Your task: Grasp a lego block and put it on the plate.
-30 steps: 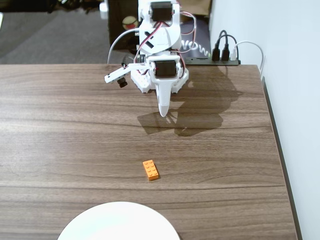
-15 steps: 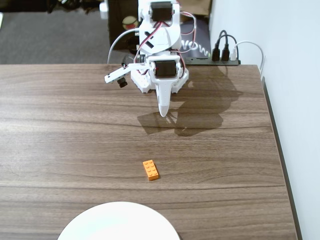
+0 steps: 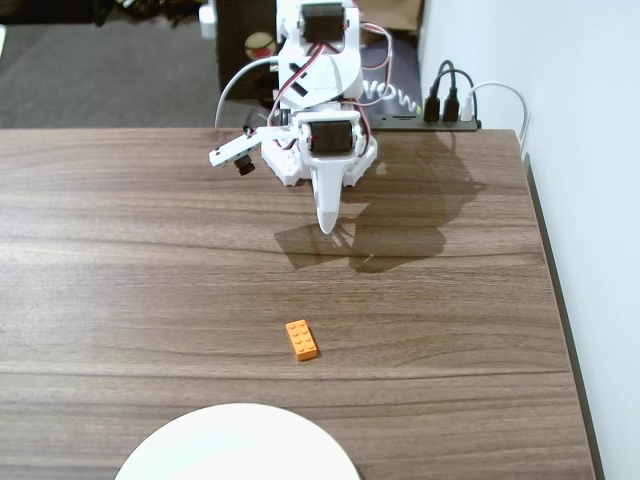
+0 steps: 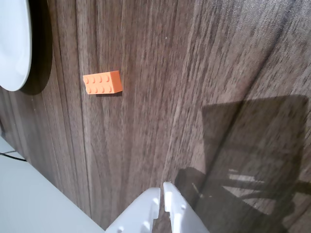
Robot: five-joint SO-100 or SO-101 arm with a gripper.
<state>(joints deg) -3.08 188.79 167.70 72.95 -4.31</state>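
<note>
From the fixed view, I see the gripper (image 3: 327, 222) clenched and empty, poised above the wooden table (image 3: 120, 260) near its far edge. The lego block (image 3: 301, 339) lies flat on the table, well apart from the gripper, between it and the plate (image 3: 236, 445) at the near edge.
</note>
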